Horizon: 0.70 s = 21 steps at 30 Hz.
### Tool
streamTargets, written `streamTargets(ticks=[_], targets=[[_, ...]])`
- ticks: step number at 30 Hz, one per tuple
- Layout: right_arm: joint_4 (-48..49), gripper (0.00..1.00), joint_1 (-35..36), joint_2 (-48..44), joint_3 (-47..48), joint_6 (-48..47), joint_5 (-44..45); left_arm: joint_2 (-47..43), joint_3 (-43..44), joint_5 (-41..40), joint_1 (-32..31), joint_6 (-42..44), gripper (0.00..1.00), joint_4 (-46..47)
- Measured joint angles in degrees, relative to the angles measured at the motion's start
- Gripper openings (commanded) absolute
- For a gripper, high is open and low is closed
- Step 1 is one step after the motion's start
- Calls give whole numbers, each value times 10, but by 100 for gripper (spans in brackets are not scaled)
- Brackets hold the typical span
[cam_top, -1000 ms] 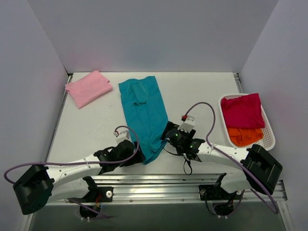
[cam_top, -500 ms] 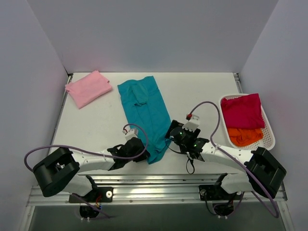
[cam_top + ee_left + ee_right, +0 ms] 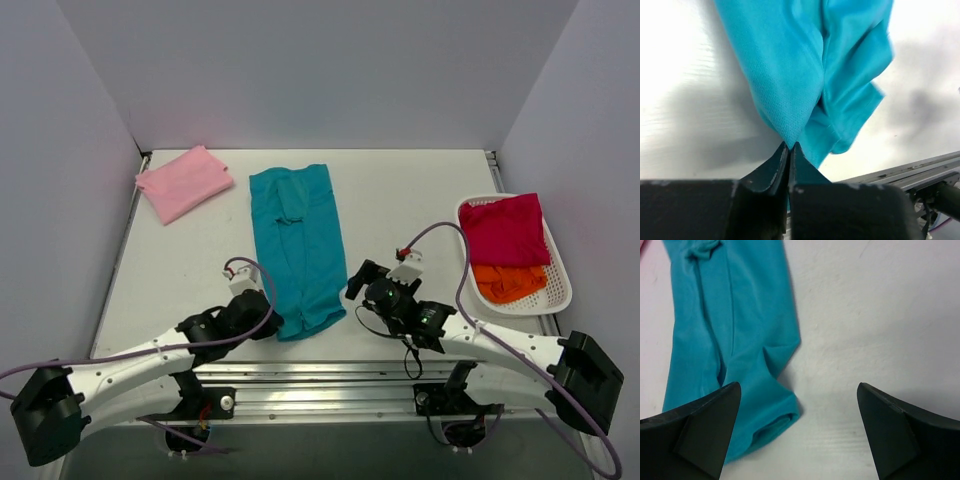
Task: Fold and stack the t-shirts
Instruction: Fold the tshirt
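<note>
The teal t-shirt (image 3: 297, 245) lies lengthwise in the middle of the table, folded into a long strip. My left gripper (image 3: 272, 325) is at its near left corner. In the left wrist view the left gripper (image 3: 790, 145) is shut on a pinch of the teal t-shirt (image 3: 805, 65), which is bunched at that corner. My right gripper (image 3: 360, 284) stands open just right of the shirt's near end. The right wrist view shows the right gripper (image 3: 797, 387) wide apart over bare table, with the teal t-shirt (image 3: 735, 330) reaching its left finger. A folded light pink t-shirt (image 3: 183, 183) lies at the far left.
A white basket (image 3: 562, 292) at the right edge holds a magenta t-shirt (image 3: 505, 230) on top of an orange t-shirt (image 3: 510, 282). A metal rail (image 3: 330, 372) runs along the table's near edge. Grey walls close in both sides and the back.
My left gripper has shut on the teal shirt's near left corner. The shirt's near end has shifted left and straightened. My right gripper has drawn off to the right, still open.
</note>
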Motion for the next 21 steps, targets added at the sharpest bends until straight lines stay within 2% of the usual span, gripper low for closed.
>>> streamTargets(ticks=[1,2,3,4,7,11,16,21], targets=[[-4,97,19,-11,-7,10,-1,-35,-1,-10,3,3,21,-24],[-7,97,42,-19,-14,23,-1,-53,-3,-15,4,5,40,-36],[-7,97,67,-23,-23,38,0,-74,-7,-21,6,11,85,-52],[-7,97,96,-24,-32,56,0,-84,-11,-23,6,15,94,-61],[5,96,175,-1,-59,104,-1,-79,-28,-23,7,12,94,-70],[30,97,249,100,-59,159,24,-25,-41,-22,7,12,94,-66],[94,98,263,158,-39,198,58,-2,-37,-16,7,12,94,-23],[85,98,263,158,-38,220,78,-17,-45,-14,6,12,94,-21]])
